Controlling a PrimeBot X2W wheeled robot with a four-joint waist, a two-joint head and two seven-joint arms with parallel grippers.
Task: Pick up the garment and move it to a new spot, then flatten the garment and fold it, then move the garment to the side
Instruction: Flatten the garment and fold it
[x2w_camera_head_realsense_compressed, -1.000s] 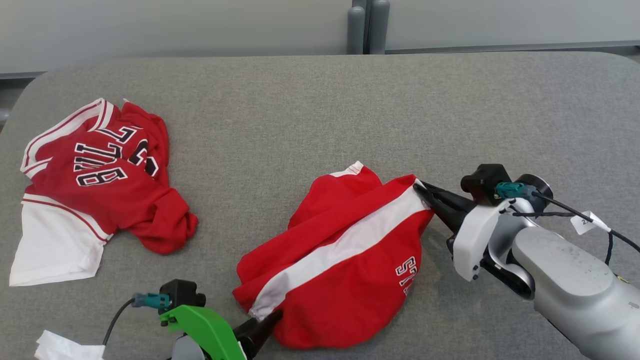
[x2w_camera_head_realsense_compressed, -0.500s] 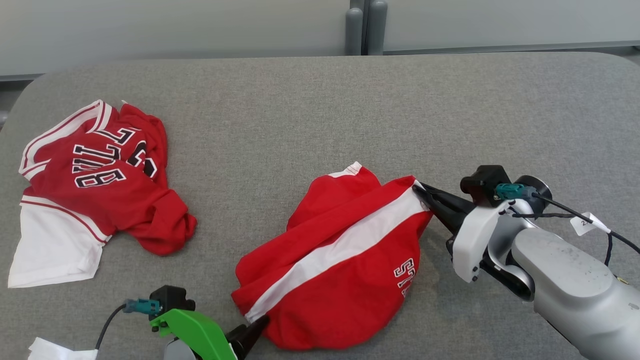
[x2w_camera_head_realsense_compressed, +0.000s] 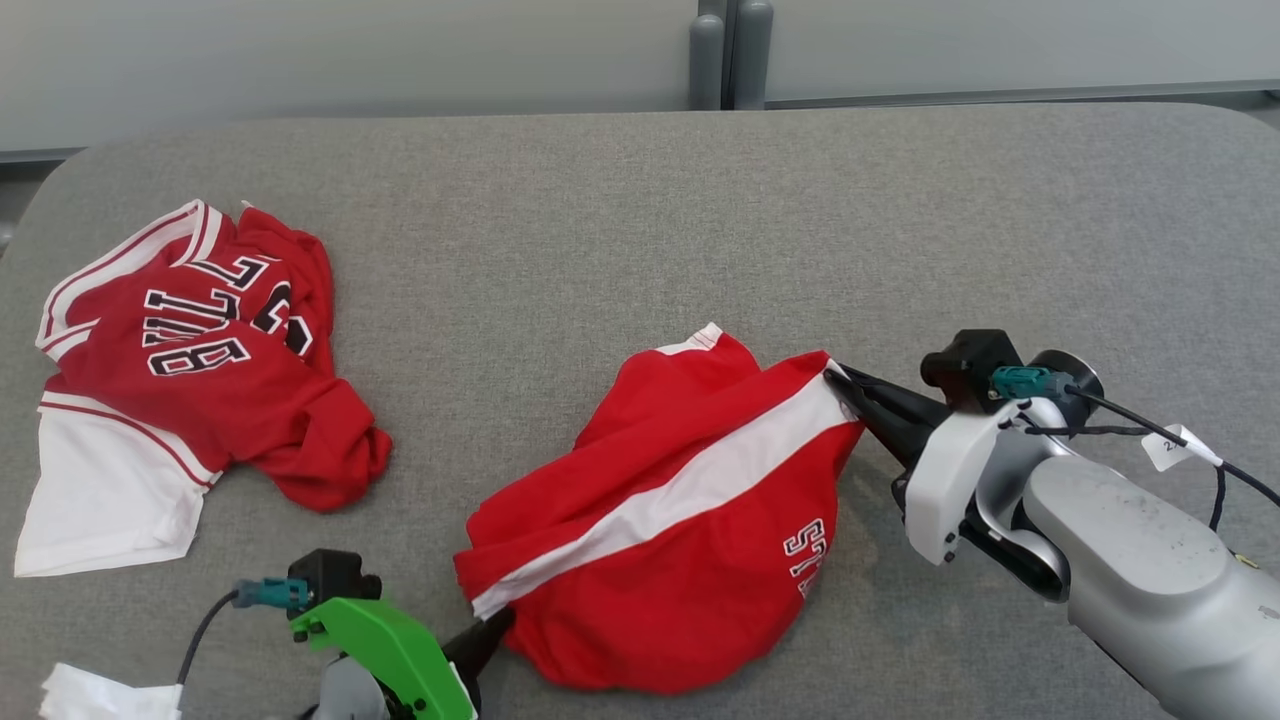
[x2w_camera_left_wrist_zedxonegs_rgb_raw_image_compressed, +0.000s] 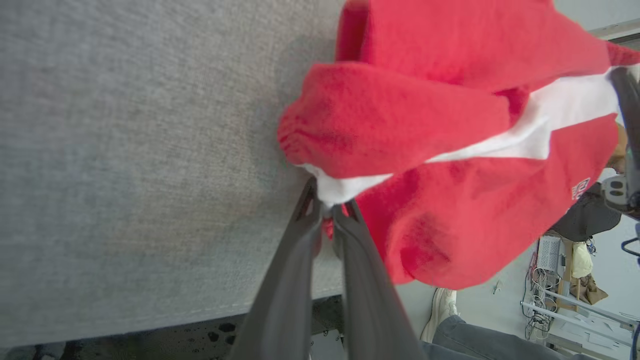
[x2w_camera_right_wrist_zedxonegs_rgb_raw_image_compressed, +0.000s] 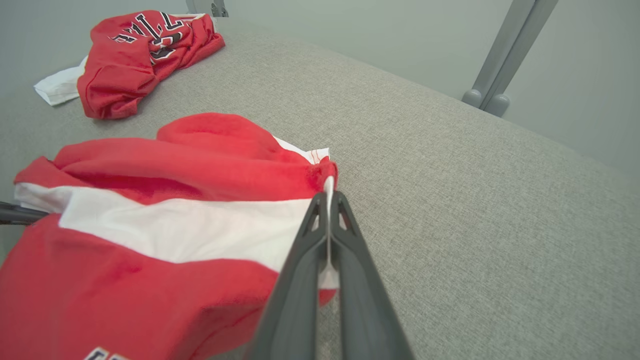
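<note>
Grey padded table (x2w_camera_head_realsense_compressed: 620, 200): red shorts (x2w_camera_head_realsense_compressed: 690, 590) lie bunched at front centre, well apart from the red jersey (x2w_camera_head_realsense_compressed: 200, 350) at far left. The white side stripe (x2w_camera_head_realsense_compressed: 690, 490) marks the long axis, running near-left to far-right. At the far end, the right gripper (x2w_camera_head_realsense_compressed: 842, 388) is clamped on the fabric. At the near end, the left gripper (x2w_camera_head_realsense_compressed: 497, 625) is pinched onto the stripe. Judgement: drawing the ends apart along this axis should flatten it.

Two red clothes lie on one desk (x2w_camera_head_realsense_compressed: 640, 200): a striped garment (x2w_camera_head_realsense_compressed: 690, 540) at lower centre and a jersey (x2w_camera_head_realsense_compressed: 210, 370) at the left. There are two pincers, the left pincer (x2w_camera_head_realsense_compressed: 497, 624) at the bottom edge and the right pincer (x2w_camera_head_realsense_compressed: 842, 384) at centre right. One white scrap (x2w_camera_head_realsense_compressed: 90, 695) sits at lower left, and two grey posts (x2w_camera_head_realsense_compressed: 725, 50) stand at top centre.
</note>
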